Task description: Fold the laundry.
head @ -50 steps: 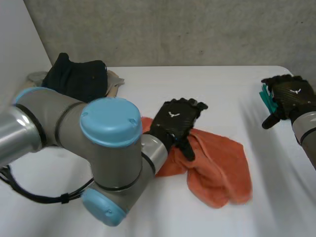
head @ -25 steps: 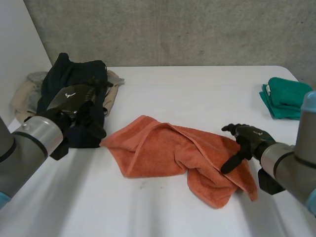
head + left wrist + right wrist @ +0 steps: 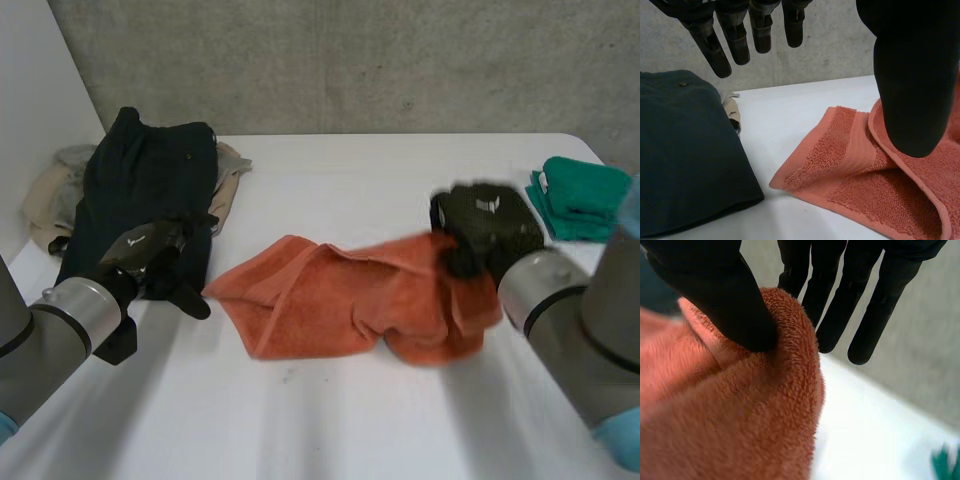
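Orange towel [image 3: 335, 305] lies crumpled at frame centre on white table [image 3: 350, 175]. Right hand [image 3: 485, 228] pinches towel's right edge between thumb and fingers, edge raised, likely for spreading. Left hand [image 3: 150, 255], lower left beside dark garment [image 3: 150, 170], has fingers straight and empty, poised near towel's left corner.

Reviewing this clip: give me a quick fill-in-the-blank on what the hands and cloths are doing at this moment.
1. The right hand pinches an edge of the ____ towel.
2. The left hand, beside the dark garment, is ____ and holds nothing.
3. The folded cloth at the right side of the table is ____.
Missing words: orange; open; green.
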### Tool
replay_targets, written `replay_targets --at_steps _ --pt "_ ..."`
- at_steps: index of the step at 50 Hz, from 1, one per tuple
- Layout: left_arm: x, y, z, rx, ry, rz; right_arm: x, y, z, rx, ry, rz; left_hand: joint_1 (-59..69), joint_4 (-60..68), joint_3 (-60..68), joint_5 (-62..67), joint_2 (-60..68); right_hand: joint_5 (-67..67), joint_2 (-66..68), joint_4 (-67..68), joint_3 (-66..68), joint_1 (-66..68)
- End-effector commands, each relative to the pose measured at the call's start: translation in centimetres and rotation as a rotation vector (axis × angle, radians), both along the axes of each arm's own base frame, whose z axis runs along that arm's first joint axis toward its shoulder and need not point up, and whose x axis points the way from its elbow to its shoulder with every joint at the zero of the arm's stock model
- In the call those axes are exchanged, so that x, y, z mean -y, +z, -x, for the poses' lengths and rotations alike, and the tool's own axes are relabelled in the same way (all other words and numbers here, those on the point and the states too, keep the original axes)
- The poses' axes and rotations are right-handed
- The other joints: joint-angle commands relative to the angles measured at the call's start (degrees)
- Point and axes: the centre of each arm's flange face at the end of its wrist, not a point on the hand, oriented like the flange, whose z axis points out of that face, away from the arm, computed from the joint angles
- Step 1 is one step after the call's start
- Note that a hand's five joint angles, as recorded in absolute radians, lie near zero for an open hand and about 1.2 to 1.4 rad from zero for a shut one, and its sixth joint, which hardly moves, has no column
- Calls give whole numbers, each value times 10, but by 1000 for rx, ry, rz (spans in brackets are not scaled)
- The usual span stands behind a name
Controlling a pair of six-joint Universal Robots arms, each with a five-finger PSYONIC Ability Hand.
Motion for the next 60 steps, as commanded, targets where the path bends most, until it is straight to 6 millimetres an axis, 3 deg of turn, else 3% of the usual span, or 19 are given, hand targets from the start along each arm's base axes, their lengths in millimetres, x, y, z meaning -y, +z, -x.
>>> replay_targets --at_steps 1,10,18,28,32,40,49,53,54,60 --pt "2 -8 2 -2 -26 -27 -32 73 -7 59 111 172 -11 -16 -23 -28 -19 142 129 116 122 181" --pt "5 -31 12 8 -59 -88 -68 126 -11 133 202 232 -11 -16 -23 -28 -19 142 129 116 122 181" --pt "-7 -48 30 -6 -163 -160 -73 146 -11 179 200 271 -11 -16 -23 -28 -19 142 129 116 122 181" --pt "-39 -51 59 -141 -295 -325 -64 143 -10 195 168 264 -11 -16 -23 -28 -19 142 129 116 122 181" --pt "-48 -48 70 -223 -327 -413 -57 141 -10 196 146 271 95 91 83 78 87 142 129 116 122 181" --pt "-80 -45 93 -337 -438 -575 -35 133 -8 191 87 279 -11 -16 -23 -28 -19 142 129 116 122 181" --pt "-97 -47 105 -332 -489 -569 -28 115 -15 176 92 230 -11 -16 -23 -28 -19 142 129 116 122 181" --pt "-107 -50 122 -352 -506 -585 -30 111 -19 198 101 213 387 382 375 370 379 142 129 116 122 181" --pt "-111 -50 128 -371 -499 -603 -30 111 -20 203 97 210 646 642 635 629 638 142 129 116 122 181" --pt "-105 -42 135 -473 -384 -662 -21 112 -16 233 49 232 689 684 677 672 681 142 129 116 122 181"
